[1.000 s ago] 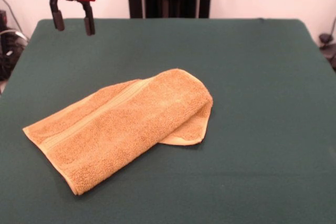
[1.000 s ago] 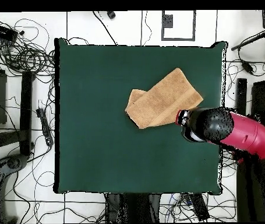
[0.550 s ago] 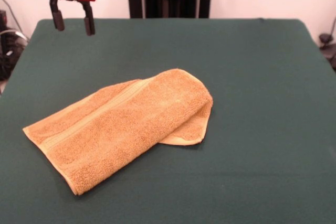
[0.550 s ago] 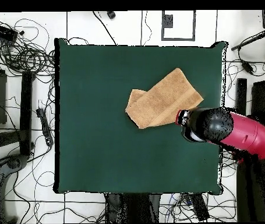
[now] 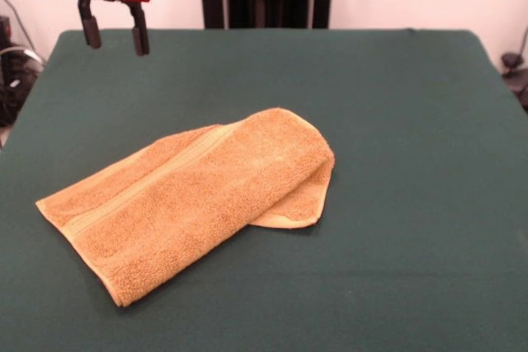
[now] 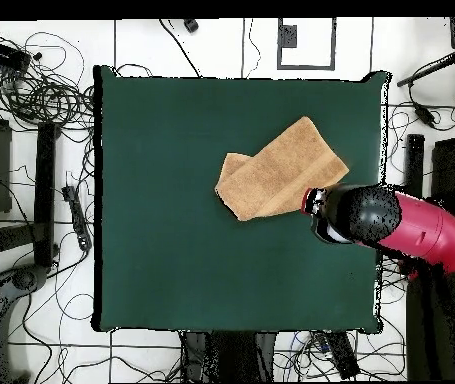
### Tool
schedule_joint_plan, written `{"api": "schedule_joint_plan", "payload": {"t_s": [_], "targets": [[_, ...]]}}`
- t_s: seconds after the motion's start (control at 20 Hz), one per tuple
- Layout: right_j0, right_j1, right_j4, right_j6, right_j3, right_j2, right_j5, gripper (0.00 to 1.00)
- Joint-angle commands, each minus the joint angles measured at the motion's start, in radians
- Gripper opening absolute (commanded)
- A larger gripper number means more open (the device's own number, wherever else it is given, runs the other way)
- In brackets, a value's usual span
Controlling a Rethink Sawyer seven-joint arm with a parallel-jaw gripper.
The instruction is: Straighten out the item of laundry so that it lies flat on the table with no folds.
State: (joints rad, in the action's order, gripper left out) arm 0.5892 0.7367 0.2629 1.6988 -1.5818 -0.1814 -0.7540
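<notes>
A dark green table (image 5: 396, 121) fills the room's middle, cables strewn on the floor around it. My gripper (image 5: 111, 35) hangs high over one side of the table with its fingers spread, holding nothing. The towel (image 5: 190, 195) lies near the middle, doubled over, a lower layer peeking out at the rounded end. I judge the risk is pinching both layers at once and dragging the fold along. From overhead my arm (image 6: 411, 228) covers the gripper, and I can't find the white tag.
</notes>
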Motion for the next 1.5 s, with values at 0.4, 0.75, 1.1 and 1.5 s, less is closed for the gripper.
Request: {"api": "schedule_joint_plan", "payload": {"t_s": [0.4,0.75,1.1,1.5], "targets": [[-0.013,-0.028,0.023,-0.060,-0.104,-0.091,0.008,1.00],[0.006,-0.016,0.010,-0.062,-0.101,-0.086,-0.018,1.00],[0.035,-0.011,0.011,-0.084,-0.108,-0.099,-0.013,1.00],[0.039,-0.011,0.018,-0.084,-0.105,-0.102,-0.018,1.00]]}}
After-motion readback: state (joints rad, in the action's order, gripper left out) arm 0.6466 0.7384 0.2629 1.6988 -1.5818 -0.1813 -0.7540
